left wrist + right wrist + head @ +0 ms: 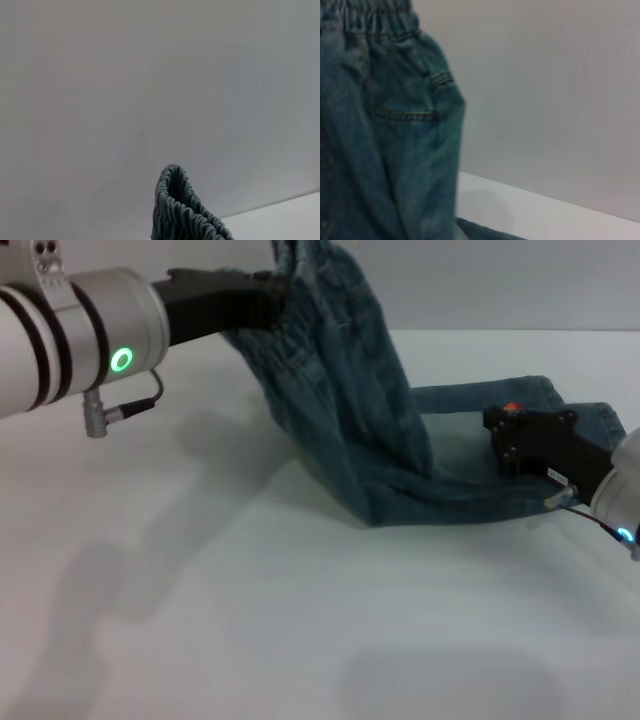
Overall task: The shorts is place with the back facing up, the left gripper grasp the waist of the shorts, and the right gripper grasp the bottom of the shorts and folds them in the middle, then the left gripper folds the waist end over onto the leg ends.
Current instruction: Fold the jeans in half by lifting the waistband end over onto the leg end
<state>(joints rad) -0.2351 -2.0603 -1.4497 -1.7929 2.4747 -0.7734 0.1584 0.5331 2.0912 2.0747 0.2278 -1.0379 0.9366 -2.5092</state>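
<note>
The blue denim shorts (345, 390) hang from their waist high at the back of the head view and drape down to a fold on the white table (250, 620). My left gripper (272, 292), a black claw on the banded arm with the green light, is shut on the gathered waist. The ribbed elastic waistband (182, 212) shows in the left wrist view. The leg ends (560, 405) lie flat at the right. My right gripper (520, 435), a blocky black body, is just above them. The right wrist view shows the hanging shorts (385, 130) with a pocket seam.
A plain grey wall (500, 280) stands behind the table. Bare white tabletop spreads in front of and to the left of the shorts. The right arm's blue light (625, 533) glows at the right edge.
</note>
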